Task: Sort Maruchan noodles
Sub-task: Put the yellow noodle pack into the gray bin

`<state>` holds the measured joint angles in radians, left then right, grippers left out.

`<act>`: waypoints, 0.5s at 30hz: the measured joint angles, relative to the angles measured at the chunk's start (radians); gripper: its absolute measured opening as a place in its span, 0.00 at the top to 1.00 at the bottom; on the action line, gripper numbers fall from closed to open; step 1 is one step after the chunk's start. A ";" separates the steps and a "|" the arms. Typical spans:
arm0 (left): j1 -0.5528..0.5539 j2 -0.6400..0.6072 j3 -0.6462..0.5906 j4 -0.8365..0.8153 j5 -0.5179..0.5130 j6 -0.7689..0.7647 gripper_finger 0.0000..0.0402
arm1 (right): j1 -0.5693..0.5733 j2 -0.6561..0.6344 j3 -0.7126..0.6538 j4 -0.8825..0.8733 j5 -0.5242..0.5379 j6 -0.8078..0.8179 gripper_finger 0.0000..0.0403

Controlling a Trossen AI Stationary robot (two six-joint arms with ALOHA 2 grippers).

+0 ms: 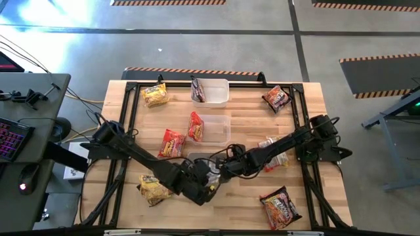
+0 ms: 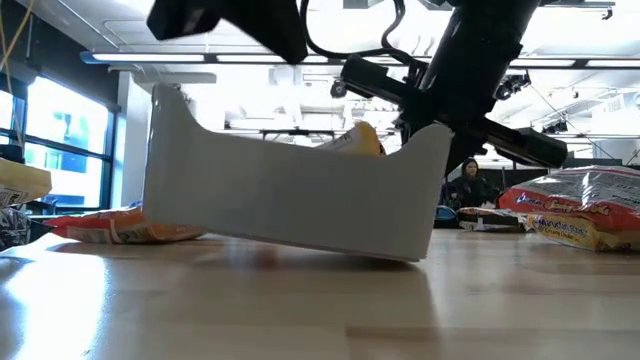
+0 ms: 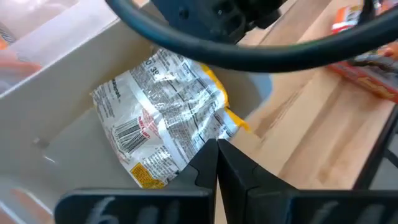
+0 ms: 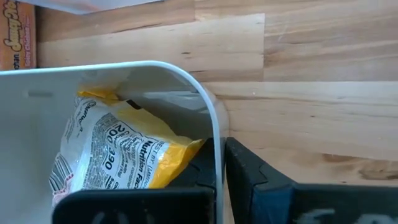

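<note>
A pale plastic tub (image 2: 290, 200) stands tilted near the table's front middle. In it lies a yellow Maruchan packet (image 3: 165, 118), printed back up; its top peeks over the rim (image 2: 365, 137). My right gripper (image 4: 219, 163) is shut on the tub's wall. My left gripper (image 3: 217, 144) is shut, its tips in the air well above the packet and the tub. Other noodle packets lie flat on the table: a yellow one (image 1: 154, 189) front left, a red one (image 1: 172, 143) and a red-brown one (image 1: 280, 206) front right. My left gripper's shut tips are clear of the yellow packet; they do not touch or hold it. My right gripper has the tub's end wall (image 4: 217, 134) beside a rounded corner, one finger inside and one outside. It slants down from the table's right. The tub is tilted, its right lower edge (image 2: 415, 258) on the table.
Two more tubs stand farther back: one (image 1: 220, 129) with a red packet (image 1: 195, 126) leaning in it, one (image 1: 216, 92) with a dark packet. Loose packets lie far left (image 1: 155, 95), far right (image 1: 275, 98) and under my right arm (image 1: 272, 157).
</note>
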<state>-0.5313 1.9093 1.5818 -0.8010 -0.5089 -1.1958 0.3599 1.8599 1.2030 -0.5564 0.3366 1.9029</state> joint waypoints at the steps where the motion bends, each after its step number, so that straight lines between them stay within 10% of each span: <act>1: -0.002 -0.005 0.000 0.003 -0.003 -0.003 1.00 | 0.000 0.000 0.000 0.000 -0.002 -0.005 1.00; 15: -0.012 -0.015 0.000 0.044 -0.019 -0.006 1.00 | -0.013 -0.001 0.002 0.000 -0.110 -0.149 0.77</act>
<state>-0.5438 1.8942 1.5818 -0.7575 -0.5283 -1.2019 0.3466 1.8590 1.2045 -0.5568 0.2265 1.7535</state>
